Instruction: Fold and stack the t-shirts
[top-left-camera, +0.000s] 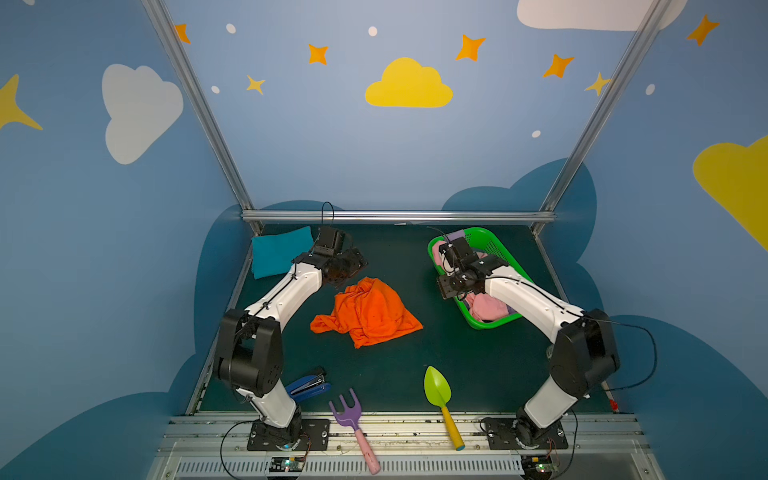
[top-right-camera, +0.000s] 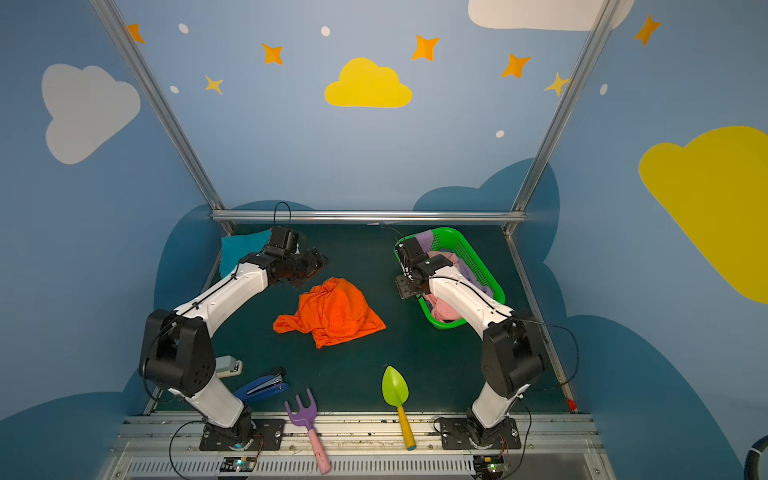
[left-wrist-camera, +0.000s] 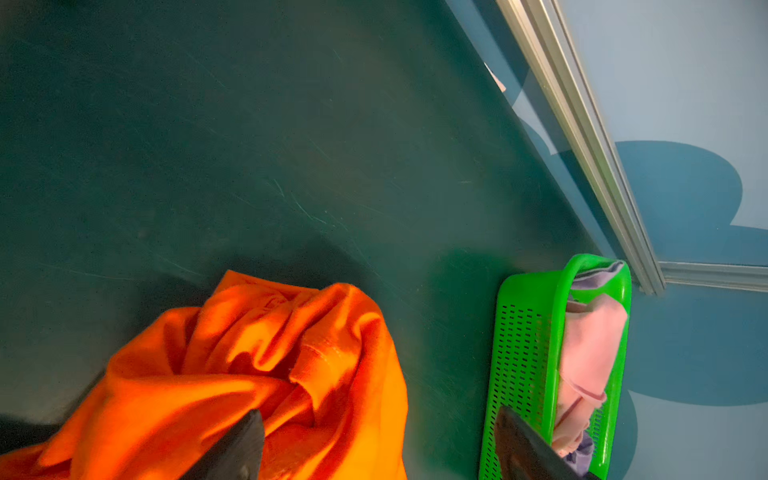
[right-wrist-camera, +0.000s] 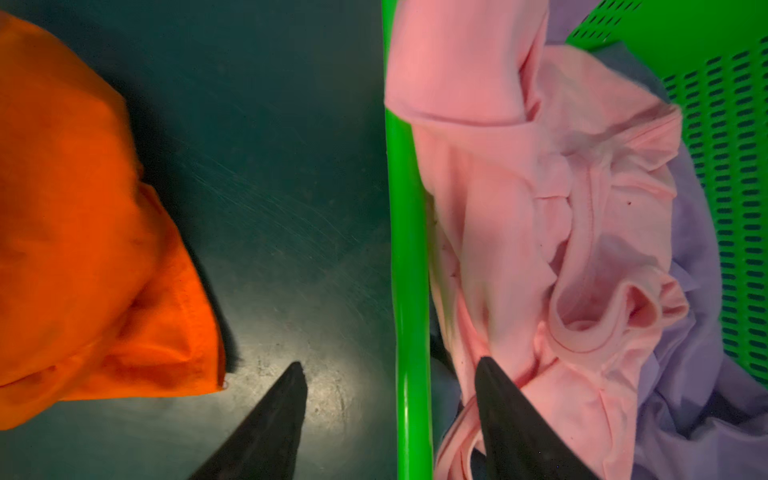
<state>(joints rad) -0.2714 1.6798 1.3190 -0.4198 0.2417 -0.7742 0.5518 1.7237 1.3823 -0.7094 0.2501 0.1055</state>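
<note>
At mat centre: orange shirt (top-left-camera: 368, 311), crumpled, not folded.
At 10 o'clock: teal shirt (top-left-camera: 280, 249), folded, near far corner.
At 2 o'clock: basket (top-left-camera: 494, 244), holding pink shirt (right-wrist-camera: 540, 208) over lilac shirt (right-wrist-camera: 685, 374).
Left claw (left-wrist-camera: 376, 415): released, empty, above orange shirt's 11 o'clock edge.
Right claw (right-wrist-camera: 388, 363): released, empty, straddling basket's 9 o'clock rim without touching it.

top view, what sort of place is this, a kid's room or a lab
Likely a robot test booth dressed up as a nursery: painted clouds on blue walls, a metal frame, two arms bolted at a green table.
</note>
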